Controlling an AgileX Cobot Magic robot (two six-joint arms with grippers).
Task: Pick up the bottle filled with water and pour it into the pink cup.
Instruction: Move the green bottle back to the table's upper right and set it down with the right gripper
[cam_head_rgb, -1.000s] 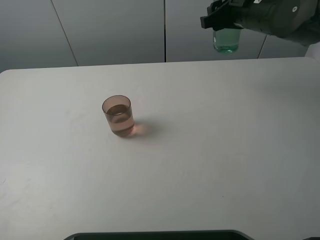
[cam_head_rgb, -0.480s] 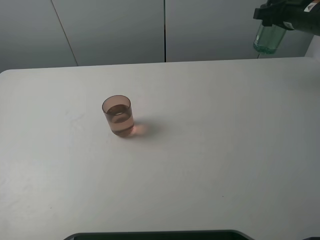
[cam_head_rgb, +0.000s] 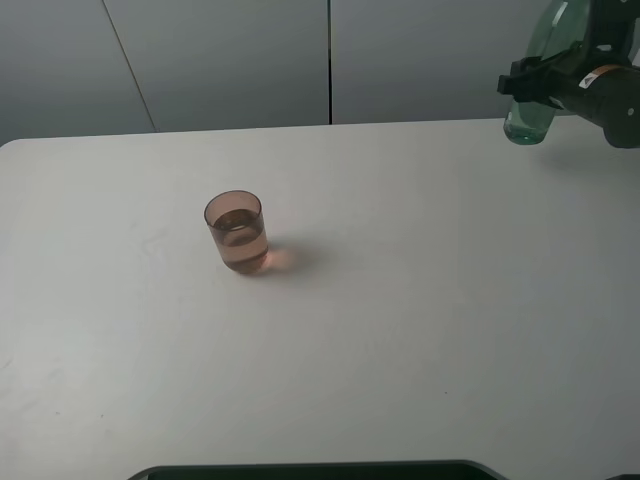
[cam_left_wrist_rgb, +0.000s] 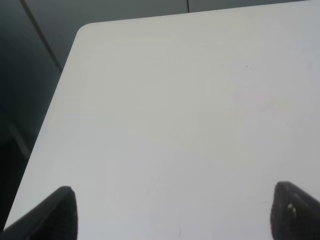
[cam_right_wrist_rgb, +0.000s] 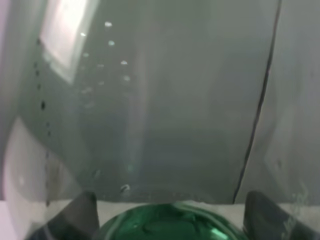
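Observation:
The green-tinted bottle (cam_head_rgb: 527, 118) hangs at the far right, over the table's back edge, tilted with its neck up and to the right. My right gripper (cam_head_rgb: 540, 82) is shut on the bottle's middle. In the right wrist view the bottle (cam_right_wrist_rgb: 160, 125) fills the frame, its green base (cam_right_wrist_rgb: 165, 224) between the fingers (cam_right_wrist_rgb: 75, 215). The pink cup (cam_head_rgb: 237, 232) stands upright left of centre on the white table (cam_head_rgb: 420, 300), partly filled with liquid. My left gripper (cam_left_wrist_rgb: 175, 215) is open and empty above bare table near a left corner; it does not show in the exterior view.
Grey wall panels (cam_head_rgb: 330, 60) stand behind the table's back edge. A dark rounded edge (cam_head_rgb: 320, 468) lies along the bottom of the exterior view. The table's left corner and a dark drop-off (cam_left_wrist_rgb: 30, 100) show in the left wrist view.
My right gripper has carried the bottle to the right and lower, from above the back middle-right to the far right edge. The cup and the left gripper have not moved.

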